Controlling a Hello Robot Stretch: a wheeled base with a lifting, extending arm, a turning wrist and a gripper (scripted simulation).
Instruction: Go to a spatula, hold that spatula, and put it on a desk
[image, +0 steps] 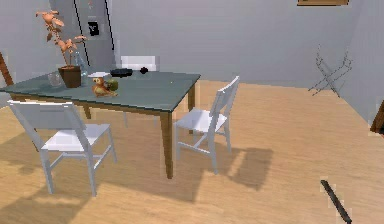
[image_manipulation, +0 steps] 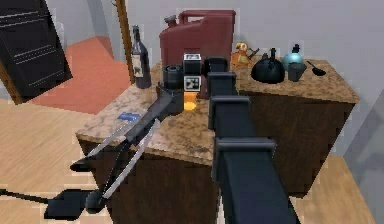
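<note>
The gripper hangs off the arm, down in front of the counter, with its thin fingers slanting toward the wood floor. How wide it stands: cannot tell. At the fingertips is a dark spatula-like thing, a thin handle with a broader end, low by the floor. Cannot tell whether it is held or lying there. A similar dark stick shows at the forward view's lower right.

The arm crosses the speckled countertop. Just beside its white marker squares is a small orange cup. Farther back on the counter stand a red canister, a dark bottle, a black kettle and a teal bottle.

Ahead there is a dark-topped table with white chairs around it and a potted plant on it. A fridge stands behind the table.
</note>
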